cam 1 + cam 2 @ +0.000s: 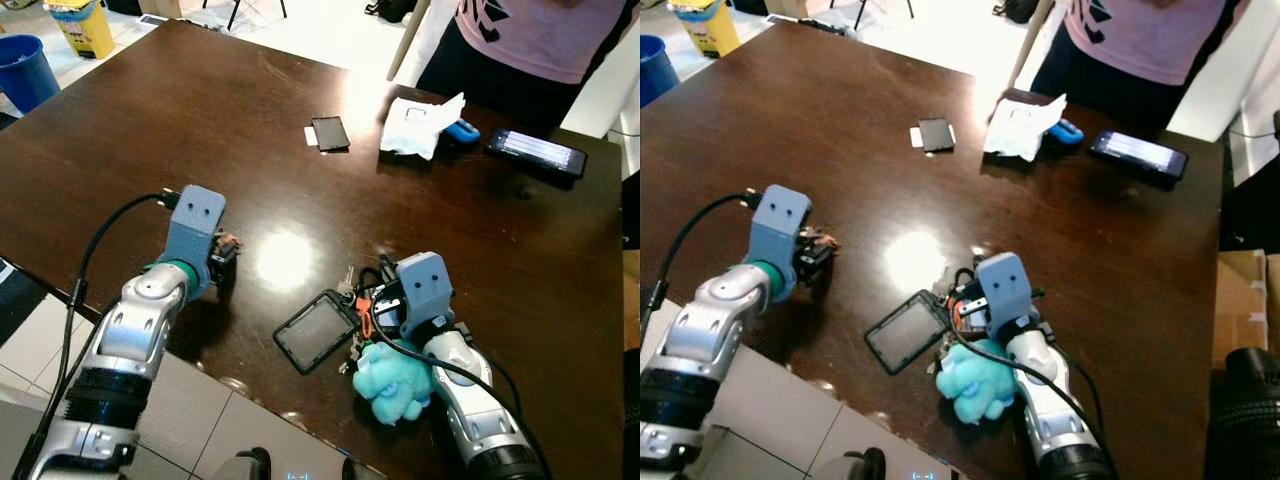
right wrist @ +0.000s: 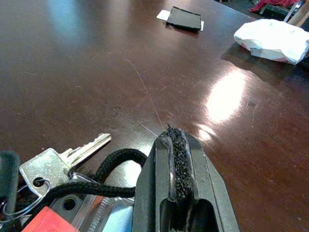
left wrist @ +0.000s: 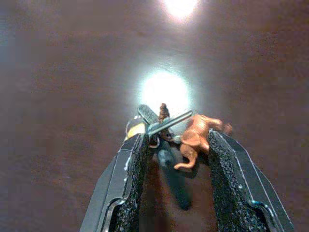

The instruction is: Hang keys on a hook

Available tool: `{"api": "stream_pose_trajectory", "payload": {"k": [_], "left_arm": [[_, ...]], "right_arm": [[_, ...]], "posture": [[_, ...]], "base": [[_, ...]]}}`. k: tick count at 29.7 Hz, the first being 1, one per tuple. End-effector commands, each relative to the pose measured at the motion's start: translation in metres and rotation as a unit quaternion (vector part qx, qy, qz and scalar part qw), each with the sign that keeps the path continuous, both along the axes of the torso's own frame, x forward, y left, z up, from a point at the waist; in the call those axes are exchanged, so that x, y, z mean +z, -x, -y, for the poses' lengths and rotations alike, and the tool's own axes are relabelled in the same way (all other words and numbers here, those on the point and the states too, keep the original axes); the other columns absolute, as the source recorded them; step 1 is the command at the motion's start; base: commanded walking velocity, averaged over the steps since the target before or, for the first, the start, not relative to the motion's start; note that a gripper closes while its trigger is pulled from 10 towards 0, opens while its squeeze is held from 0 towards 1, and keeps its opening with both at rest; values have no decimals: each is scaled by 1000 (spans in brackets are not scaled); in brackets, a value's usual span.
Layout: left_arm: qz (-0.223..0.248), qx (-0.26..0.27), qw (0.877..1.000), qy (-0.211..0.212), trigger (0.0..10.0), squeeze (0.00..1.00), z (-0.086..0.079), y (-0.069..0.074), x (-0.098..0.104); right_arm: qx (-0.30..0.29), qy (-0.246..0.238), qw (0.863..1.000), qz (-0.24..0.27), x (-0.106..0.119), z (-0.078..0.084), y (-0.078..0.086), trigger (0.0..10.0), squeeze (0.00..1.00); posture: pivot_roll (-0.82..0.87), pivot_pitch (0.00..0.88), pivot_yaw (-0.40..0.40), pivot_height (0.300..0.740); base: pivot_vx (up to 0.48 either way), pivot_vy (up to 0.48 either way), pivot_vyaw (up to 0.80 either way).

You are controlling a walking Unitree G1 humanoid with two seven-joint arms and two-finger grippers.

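1. Keys (image 3: pixel 164 123) with an orange charm are held just above the table (image 1: pixel 200 130) near its front edge, between the fingers of the left gripper (image 3: pixel 176 145).
2. Right gripper (image 2: pixel 176 159) is pressed together beside another key bunch (image 2: pixel 58 164).

No legible text, label, brand, number or sign. The lit phone screen (image 1: pixel 538 151) at the table's far edge shows rows too small to read; the dark marks on the person's pink shirt (image 1: pixel 545 25) form no readable word.
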State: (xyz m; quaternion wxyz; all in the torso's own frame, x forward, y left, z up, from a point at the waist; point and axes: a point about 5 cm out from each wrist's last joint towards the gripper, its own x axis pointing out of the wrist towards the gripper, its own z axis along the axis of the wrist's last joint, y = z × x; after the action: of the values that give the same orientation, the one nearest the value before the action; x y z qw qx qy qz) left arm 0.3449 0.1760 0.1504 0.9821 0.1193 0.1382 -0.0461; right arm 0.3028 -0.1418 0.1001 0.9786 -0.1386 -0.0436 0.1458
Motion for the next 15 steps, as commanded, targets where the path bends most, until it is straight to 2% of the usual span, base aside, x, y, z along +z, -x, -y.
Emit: {"api": "stream_pose_trajectory", "payload": {"k": [1, 3, 4, 8, 9, 10, 12, 15], "left_arm": [[-19, 8, 1000, -10, 8824, 0, -7, 2, -10], [-21, 6, 1000, -13, 8824, 0, -7, 3, -11], [-29, -1, 999, -17, 4941, 0, -7, 6, -15], [-50, -20, 998, -21, 4667, 0, -2, 13, -28], [-55, -27, 998, -16, 5412, 0, 1, 14, -29], [-55, -27, 998, -16, 5412, 0, 1, 14, -29], [-61, -41, 997, -2, 10000, 0, 7, 16, -31], [-63, -45, 997, 4, 10000, 0, 10, 16, -32]], "right_arm": [[-7, 6, 998, -62, -27, 3, 11, 10000, 0], [-7, 6, 998, -62, -27, 3, 11, 10000, 0], [-8, 6, 998, -63, -27, 3, 11, 10000, 0], [-8, 5, 998, -64, -28, 2, 11, 10000, 0], [-7, 5, 998, -64, -28, 2, 11, 10000, 0], [-7, 5, 998, -64, -28, 2, 11, 10000, 0], [-6, 4, 998, -64, -28, 1, 11, 10000, 0], [-5, 4, 998, -64, -28, 1, 11, 10000, 0]], "posture": [[5, 132, 114, 740], [5, 132, 114, 740], [6, 134, 116, 740], [6, 134, 116, 740], [13, 139, 115, 740], [13, 139, 115, 740], [13, 139, 115, 740], [13, 139, 115, 740]], "base": [[0, 0, 0], [0, 0, 0], [0, 0, 0], [0, 0, 0], [0, 0, 0], [0, 0, 0], [0, 0, 0], [0, 0, 0]]}}
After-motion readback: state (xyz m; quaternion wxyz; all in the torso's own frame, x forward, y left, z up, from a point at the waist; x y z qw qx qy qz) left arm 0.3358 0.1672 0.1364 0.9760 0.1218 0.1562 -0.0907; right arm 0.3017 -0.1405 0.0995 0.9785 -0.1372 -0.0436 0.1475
